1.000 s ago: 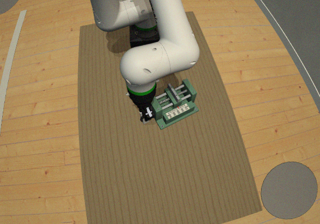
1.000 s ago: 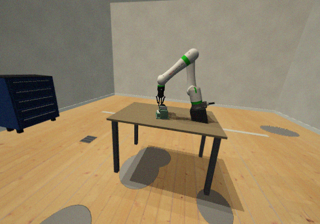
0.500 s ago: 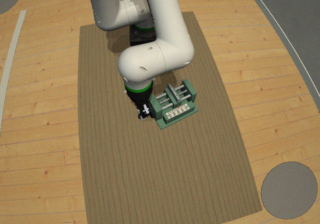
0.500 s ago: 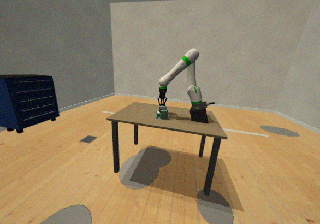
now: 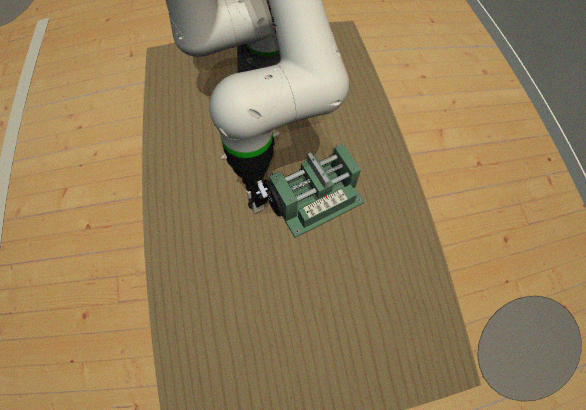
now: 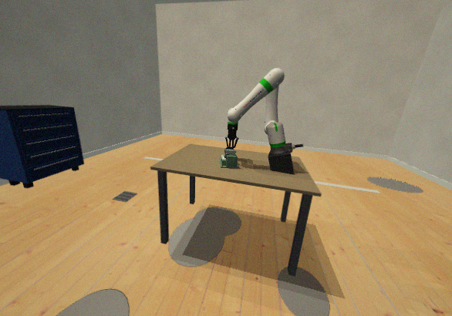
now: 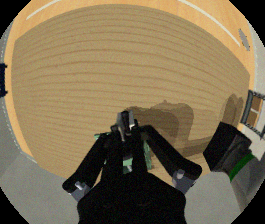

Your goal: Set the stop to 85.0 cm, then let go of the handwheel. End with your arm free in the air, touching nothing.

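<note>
The green fixture [image 5: 291, 224] [image 6: 231, 162] stands on the table; its stop [image 5: 319, 170], a grey bar on a green carriage, sits on two rails between the end blocks. A small red pointer [image 5: 326, 197] is near the middle of the white scale [image 5: 312, 212]; the scale's numbers are too blurred to read. The black handwheel [image 5: 274, 200] is on the fixture's left end, partly hidden by the gripper. My gripper [image 5: 256, 204] [image 6: 231, 146] [image 7: 126, 116] points down just left of the handwheel, its fingers nearly together and shut on the handwheel's handle, which they mostly hide.
The table [image 5: 300, 320] [image 6: 200, 156] carries the fixture and the arm's black base [image 6: 281, 162]. The arm's forearm [image 5: 270, 95] hangs above and behind the fixture. A blue drawer cabinet [image 6: 46, 142] stands on the floor away from the table.
</note>
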Robot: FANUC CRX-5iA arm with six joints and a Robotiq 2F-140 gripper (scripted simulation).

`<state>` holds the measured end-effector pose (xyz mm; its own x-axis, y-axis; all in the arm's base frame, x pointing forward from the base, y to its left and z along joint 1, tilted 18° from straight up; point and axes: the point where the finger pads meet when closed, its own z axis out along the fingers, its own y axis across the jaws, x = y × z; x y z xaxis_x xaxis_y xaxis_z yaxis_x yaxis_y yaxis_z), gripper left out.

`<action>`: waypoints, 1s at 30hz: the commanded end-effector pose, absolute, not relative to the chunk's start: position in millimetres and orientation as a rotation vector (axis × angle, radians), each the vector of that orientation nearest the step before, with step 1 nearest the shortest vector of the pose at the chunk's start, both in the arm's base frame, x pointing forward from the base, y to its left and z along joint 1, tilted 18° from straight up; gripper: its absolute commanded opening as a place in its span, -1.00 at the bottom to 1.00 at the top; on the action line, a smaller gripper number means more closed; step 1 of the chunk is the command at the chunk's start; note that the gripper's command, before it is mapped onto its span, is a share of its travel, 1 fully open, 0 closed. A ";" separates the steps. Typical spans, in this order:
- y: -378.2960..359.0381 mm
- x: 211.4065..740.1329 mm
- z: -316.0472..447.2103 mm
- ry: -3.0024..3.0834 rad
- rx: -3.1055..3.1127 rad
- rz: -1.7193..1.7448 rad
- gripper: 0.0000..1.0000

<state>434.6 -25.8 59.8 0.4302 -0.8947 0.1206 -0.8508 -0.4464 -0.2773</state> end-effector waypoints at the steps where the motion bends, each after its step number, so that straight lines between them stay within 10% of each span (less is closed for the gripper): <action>1: -27.3 431.2 61.5 1.545 -2.505 -0.374 -0.92; 30: -32.2 413.6 88.3 1.545 -2.505 -0.374 -0.92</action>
